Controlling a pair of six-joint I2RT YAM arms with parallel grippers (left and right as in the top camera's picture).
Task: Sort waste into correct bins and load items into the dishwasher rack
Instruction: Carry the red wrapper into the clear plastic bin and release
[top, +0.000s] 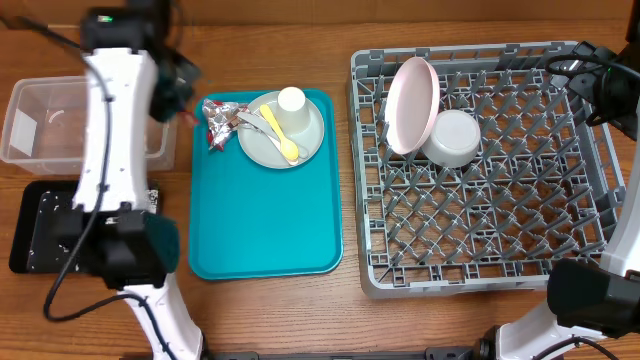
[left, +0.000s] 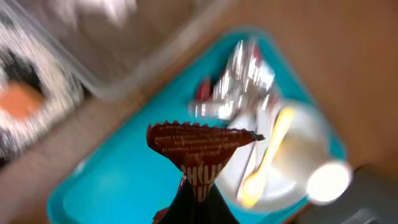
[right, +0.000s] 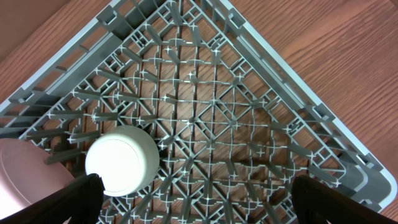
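One small red packet hangs pinched in the left gripper above the teal tray (blurred view); the right gripper gapes wide over the rack.

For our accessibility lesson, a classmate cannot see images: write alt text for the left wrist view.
The left tool pinches a red packet in front of a teal tray holding a silver foil wrapper, a plate with a yellow spoon and a white cup. The picture is blurred.
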